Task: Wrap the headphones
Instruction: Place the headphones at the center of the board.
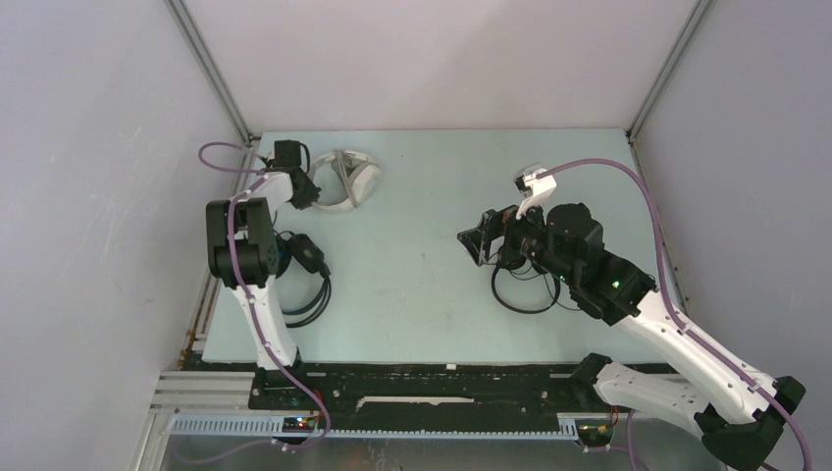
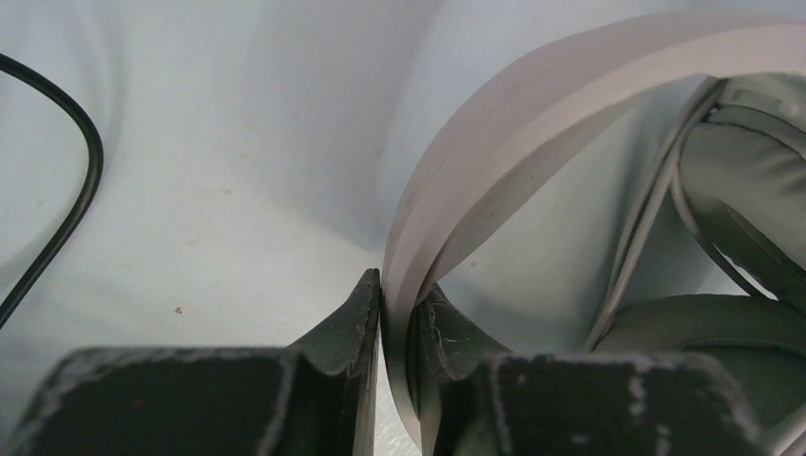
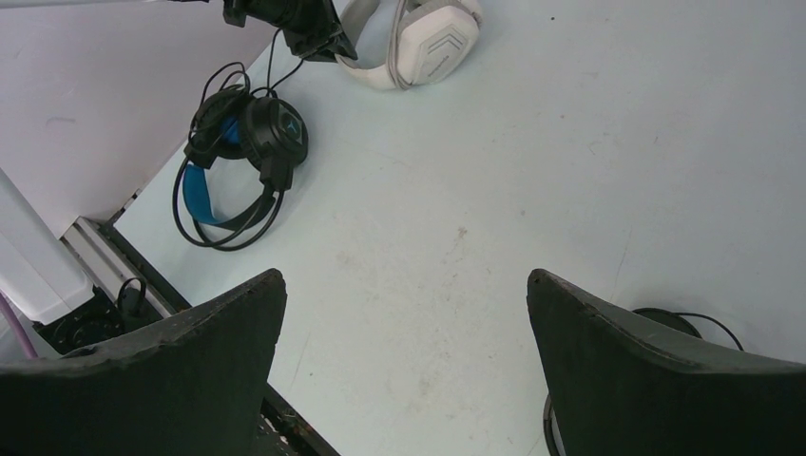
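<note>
The white-grey headphones (image 1: pixel 345 181) lie at the far left of the table, also seen in the right wrist view (image 3: pixel 418 43). My left gripper (image 1: pixel 306 194) is shut on their white headband (image 2: pixel 494 142); the grey ear pads (image 2: pixel 741 190) and grey cable (image 2: pixel 656 199) show to its right. The black headphones with blue lining (image 1: pixel 306 275) lie near the left arm's base, also in the right wrist view (image 3: pixel 242 157). My right gripper (image 1: pixel 478 242) is open and empty above the table's middle. The slim black headphones (image 1: pixel 525 285) lie under the right arm, mostly hidden.
Grey walls enclose the table on the left, back and right. A black rail (image 1: pixel 442 383) runs along the near edge. A black cord (image 2: pixel 67 209) curves across the table at the left of the left wrist view.
</note>
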Robot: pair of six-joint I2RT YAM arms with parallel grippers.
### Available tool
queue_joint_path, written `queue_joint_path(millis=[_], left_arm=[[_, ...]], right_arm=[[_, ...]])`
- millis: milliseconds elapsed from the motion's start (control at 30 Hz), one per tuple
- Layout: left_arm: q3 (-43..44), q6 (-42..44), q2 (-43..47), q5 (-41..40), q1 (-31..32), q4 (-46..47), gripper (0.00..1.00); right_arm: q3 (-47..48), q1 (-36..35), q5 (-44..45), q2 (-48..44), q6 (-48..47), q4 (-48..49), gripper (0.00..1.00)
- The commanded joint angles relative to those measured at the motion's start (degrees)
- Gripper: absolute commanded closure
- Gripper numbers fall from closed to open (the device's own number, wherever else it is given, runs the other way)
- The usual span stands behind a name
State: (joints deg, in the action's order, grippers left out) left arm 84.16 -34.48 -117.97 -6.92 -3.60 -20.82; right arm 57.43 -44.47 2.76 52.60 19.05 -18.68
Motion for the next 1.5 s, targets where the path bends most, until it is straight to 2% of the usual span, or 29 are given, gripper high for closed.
queue_joint_path(millis=[0,300,600,700,767,833,1000,1133,1267,1333,1467], left_arm=[[2.8,1.2,3.1,0.2,-0.9,-0.9,0.80],[1.7,1.4,5.0,1.4,-1.6,-0.6,0.73],[3.0,1.8,10.7,3.5,-1.8,-3.0,0.56],[4.4,2.1,14.0,5.1,-1.8,-5.7,0.43],[4.7,2.2,16.4,4.3,-1.7,-7.6,0.25],[4.2,3.2,19.1,3.9,-1.7,-9.0,0.13],[1.2,7.9,25.5,-0.6,-1.7,-14.3,0.01],[-6.9,8.4,32.4,-3.8,-1.6,-15.0,0.00],[-17.7,4.6,39.2,1.0,-0.9,-12.7,0.02],[-23.5,4.3,41.9,2.9,1.4,-10.8,0.05],[-24.7,7.0,41.8,-1.6,8.5,-13.9,0.07]], right_arm=[[0.0,0.3,-0.7,-1.0,0.2,2.1,0.00],[0.0,0.5,-0.7,-1.9,0.5,1.5,0.01],[0.0,0.6,-0.5,-3.0,1.4,0.9,0.01],[0.0,0.5,-1.3,-2.4,2.6,1.0,0.01],[0.0,0.3,-1.2,-1.4,3.8,1.4,0.01],[0.0,-0.1,-0.8,0.1,5.2,1.9,0.01],[0.0,-1.9,4.3,5.1,8.2,2.3,0.00],[-0.1,-4.1,8.6,9.0,9.6,2.2,0.01],[-1.6,-4.6,10.5,10.8,12.3,2.7,0.00],[-2.7,-4.9,9.4,11.0,12.5,3.7,0.00],[-4.9,-6.2,7.8,10.3,12.2,5.0,0.00]])
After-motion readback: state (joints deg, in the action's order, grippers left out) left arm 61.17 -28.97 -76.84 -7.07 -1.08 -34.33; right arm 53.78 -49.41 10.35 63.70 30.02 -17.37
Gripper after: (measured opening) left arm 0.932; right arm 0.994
